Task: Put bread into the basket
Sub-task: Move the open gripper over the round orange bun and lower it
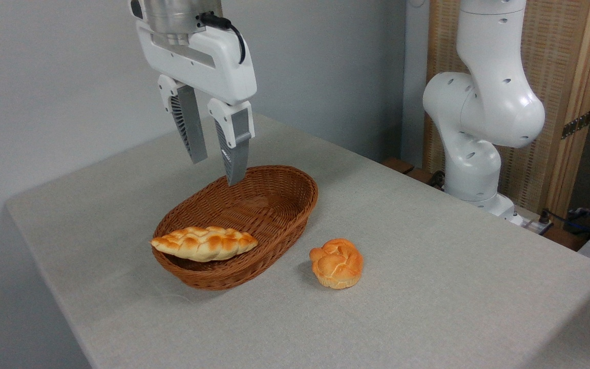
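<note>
Tool point(213, 166) hangs above near end of basket point(295, 215), fingers pointing down, spread apart, nothing between them. Directly below and nearer camera: long braided loaf point(204, 244) lying across basket's near rim. Bread point(337, 263), small knotted bun, sits on counter point(428, 287) just right of basket, outside it, not touching. From tool, bun lies down, right and toward camera. Bun round, no clear long axis; likely any finger alignment serves.

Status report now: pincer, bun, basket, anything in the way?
Pincer open, empty, above basket front. Bun on table, right of basket, untouched. Braided loaf lies across basket front; rear free.
</note>
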Tool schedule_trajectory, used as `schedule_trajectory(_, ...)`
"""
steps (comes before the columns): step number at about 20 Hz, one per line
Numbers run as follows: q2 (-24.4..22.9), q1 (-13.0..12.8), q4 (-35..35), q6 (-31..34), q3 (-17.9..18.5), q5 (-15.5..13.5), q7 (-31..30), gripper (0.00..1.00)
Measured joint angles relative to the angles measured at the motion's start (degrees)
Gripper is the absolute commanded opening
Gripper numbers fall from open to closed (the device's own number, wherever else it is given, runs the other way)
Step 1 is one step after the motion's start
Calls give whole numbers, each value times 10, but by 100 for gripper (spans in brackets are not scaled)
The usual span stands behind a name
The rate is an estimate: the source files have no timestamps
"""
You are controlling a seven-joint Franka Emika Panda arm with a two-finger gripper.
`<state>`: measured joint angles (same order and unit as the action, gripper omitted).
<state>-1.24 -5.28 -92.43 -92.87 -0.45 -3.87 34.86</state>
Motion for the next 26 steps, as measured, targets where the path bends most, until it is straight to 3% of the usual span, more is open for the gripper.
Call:
schedule_trajectory(11, -80, -2, -111, 1, 0, 1, 52, 100)
schedule_trajectory(20, -134, 0, -222, -31, 27, 61, 134, 100)
schedule_trajectory(26, -140, 1, -267, -53, 45, 68, 219, 100)
